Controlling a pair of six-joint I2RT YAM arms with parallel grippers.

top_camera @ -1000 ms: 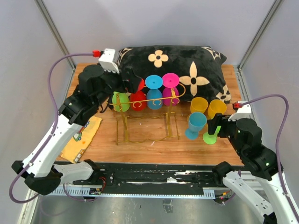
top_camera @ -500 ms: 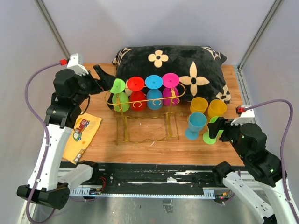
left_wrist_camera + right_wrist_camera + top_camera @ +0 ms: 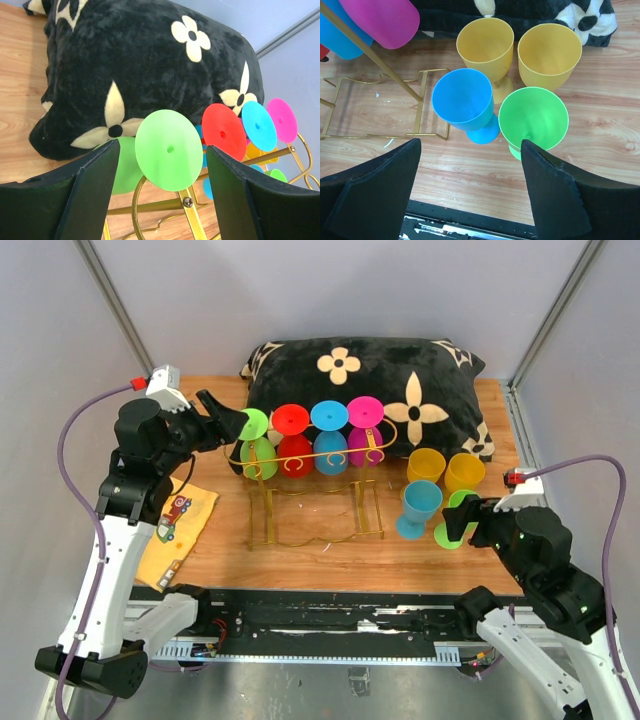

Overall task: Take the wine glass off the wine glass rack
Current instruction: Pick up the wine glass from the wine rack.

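The gold wire wine glass rack (image 3: 312,457) stands in front of the pillow. Several wine glasses hang from it upside down: green (image 3: 258,456), red (image 3: 295,452), blue (image 3: 331,452) and magenta (image 3: 365,447). My left gripper (image 3: 226,423) reaches in from the left, open. In the left wrist view the green glass's round foot (image 3: 170,165) sits between the fingers with a gap on each side of it, above a gold rail (image 3: 192,220). My right gripper (image 3: 470,145) is open and holds nothing, hovering over a standing green glass (image 3: 534,118) and a blue one (image 3: 463,99).
A black flowered pillow (image 3: 400,370) lies behind the rack. Two yellow glasses (image 3: 425,466) (image 3: 464,472) stand at the right beside the blue (image 3: 420,504) and green (image 3: 452,532) ones. A yellow cloth (image 3: 175,530) lies at the left. The rack's base (image 3: 315,515) rests mid-table.
My left arm swung out to the left, then brought its gripper in around the green glass's foot, its jaws narrowing. The right gripper drew back slightly from the standing green glass.
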